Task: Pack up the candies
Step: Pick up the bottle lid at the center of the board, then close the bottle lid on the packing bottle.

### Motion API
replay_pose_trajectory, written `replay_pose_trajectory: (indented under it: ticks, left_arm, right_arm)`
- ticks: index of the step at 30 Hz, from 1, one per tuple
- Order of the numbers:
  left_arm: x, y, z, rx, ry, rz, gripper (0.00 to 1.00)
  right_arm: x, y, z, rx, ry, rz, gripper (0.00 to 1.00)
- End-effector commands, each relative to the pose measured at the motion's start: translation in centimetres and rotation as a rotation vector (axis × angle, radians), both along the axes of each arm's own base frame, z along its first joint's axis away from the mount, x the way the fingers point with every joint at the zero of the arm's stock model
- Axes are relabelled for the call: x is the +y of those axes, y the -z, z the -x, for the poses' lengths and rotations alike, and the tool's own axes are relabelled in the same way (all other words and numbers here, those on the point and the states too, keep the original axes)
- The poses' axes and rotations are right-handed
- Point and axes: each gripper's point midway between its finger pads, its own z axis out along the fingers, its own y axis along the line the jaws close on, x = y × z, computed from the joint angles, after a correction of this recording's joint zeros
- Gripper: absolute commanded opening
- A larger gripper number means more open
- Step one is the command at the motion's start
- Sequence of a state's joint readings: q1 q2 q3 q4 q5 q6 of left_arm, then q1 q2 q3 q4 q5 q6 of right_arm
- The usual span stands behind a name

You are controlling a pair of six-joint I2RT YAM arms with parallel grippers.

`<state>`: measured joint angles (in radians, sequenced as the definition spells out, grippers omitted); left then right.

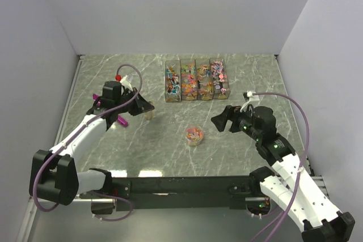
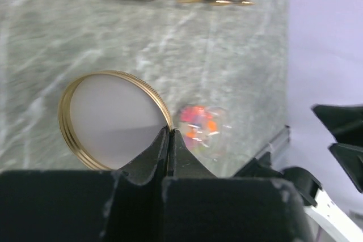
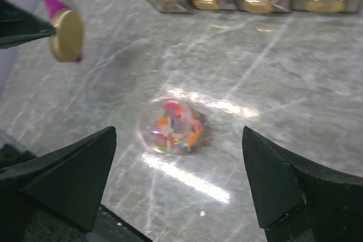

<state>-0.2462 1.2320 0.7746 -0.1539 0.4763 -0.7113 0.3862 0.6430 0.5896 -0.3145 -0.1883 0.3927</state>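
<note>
The candies point(image 1: 194, 134) fill a small clear round jar point(image 3: 173, 126) standing open in the middle of the table, blurred in the left wrist view point(image 2: 198, 126). My left gripper point(image 1: 148, 106) is shut on the rim of a round tan lid point(image 2: 113, 120), held on edge above the table to the left of the jar. The lid point(image 3: 66, 35) also shows in the right wrist view. My right gripper point(image 1: 218, 120) hangs to the right of the jar, jaws wide open and facing it point(image 3: 178, 130), with nothing between them.
Several clear boxes of mixed candies point(image 1: 195, 80) stand in a row at the back centre. A magenta scoop point(image 1: 122, 121) lies on the table under my left arm. Grey walls close in the table on three sides.
</note>
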Motion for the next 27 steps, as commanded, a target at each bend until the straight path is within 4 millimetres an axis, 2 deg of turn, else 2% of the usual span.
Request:
replay_pose_trajectory:
  ticks: [1,6,7,9,10,11,14,15,16,17,18,19,21,22,27]
  left_arm:
    - [-2.2,-5.1,0.2,-0.139,0.106,0.137,0.01]
    - [-3.3,-7.1,0.9,-0.164,0.163,0.241,0.01]
    - [-3.7,-7.9,0.9,-0.186,0.188,0.272,0.01]
    - [-4.1,-8.4,1.1,-0.155,0.184,0.333,0.01]
    - [-4.4,-9.3,1.2,-0.18,0.202,0.365,0.01]
    - [-4.7,-9.5,1.5,-0.145,0.194,0.404,0.01]
    - [-5.7,-10.7,2.0,-0.134,0.209,0.475,0.01]
    - [-5.9,-10.8,2.1,-0.13,0.206,0.487,0.01]
    - [-6.3,-11.0,2.4,-0.127,0.216,0.5,0.01]
    - [-6.6,-11.6,2.4,-0.135,0.211,0.523,0.01]
    - [-6.7,-11.7,2.5,-0.133,0.209,0.533,0.01]
    - [-7.1,-11.8,2.7,-0.13,0.214,0.542,0.01]
    - [-7.3,-12.3,2.5,-0.133,0.19,0.567,0.01]
    - [-7.5,-12.6,2.6,-0.134,0.186,0.58,0.01]
    - [-8.0,-13.9,2.6,-0.124,0.133,0.658,0.01]
  right_arm:
    - [2.4,-4.6,-0.2,-0.111,-0.106,-0.124,1.0]
    - [5.0,-5.7,-0.8,-0.133,-0.222,-0.206,1.0]
    - [5.6,-5.0,-0.9,-0.102,-0.25,-0.211,1.0]
    - [6.8,-6.4,-1.2,-0.147,-0.309,-0.272,1.0]
    - [7.3,-6.0,-1.7,-0.129,-0.318,-0.285,1.0]
    - [7.7,-7.1,-2.1,-0.168,-0.336,-0.314,1.0]
    - [9.5,-7.1,-2.6,-0.132,-0.419,-0.353,1.0]
    - [10.0,-8.1,-2.9,-0.153,-0.436,-0.373,1.0]
    - [10.6,-7.4,-3.4,-0.125,-0.454,-0.38,1.0]
    - [11.2,-7.5,-3.4,-0.124,-0.474,-0.393,1.0]
    - [11.7,-8.6,-3.7,-0.158,-0.492,-0.419,1.0]
    - [12.2,-8.1,-4.0,-0.14,-0.51,-0.424,1.0]
    - [13.1,-8.8,-4.4,-0.16,-0.543,-0.428,1.0]
    - [13.6,-8.2,-4.8,-0.141,-0.55,-0.424,1.0]
    - [15.3,-8.7,-5.7,-0.156,-0.605,-0.458,1.0]
